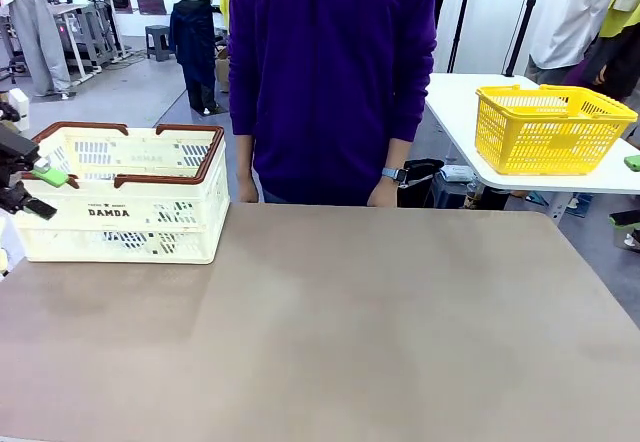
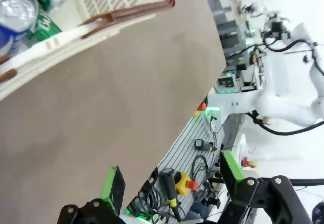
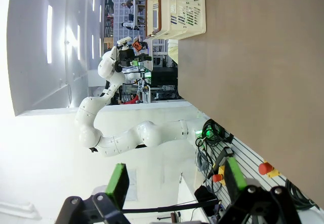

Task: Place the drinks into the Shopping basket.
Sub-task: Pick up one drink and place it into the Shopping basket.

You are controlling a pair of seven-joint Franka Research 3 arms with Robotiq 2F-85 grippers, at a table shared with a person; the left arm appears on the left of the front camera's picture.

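Note:
The cream-white Shopping basket (image 1: 120, 197) with a dark brown rim stands at the table's far left. In the left wrist view its corner (image 2: 101, 24) shows drinks lying inside: a blue can with a silver top (image 2: 15, 8) and green cans (image 2: 48, 27) beside it. My left gripper (image 1: 45, 192) hangs open just left of the basket's near corner, holding nothing. Its green-padded fingers (image 2: 114, 186) stand wide apart over the table's edge. My right gripper (image 3: 177, 181) is open and empty too, off the table's side, with the basket (image 3: 182, 6) far away.
A person in a purple top (image 1: 330, 82) stands at the far edge, hands down. A yellow mesh basket (image 1: 550, 127) sits on a separate white table at the right. The brown tabletop (image 1: 340, 322) stretches out bare to the right of the basket.

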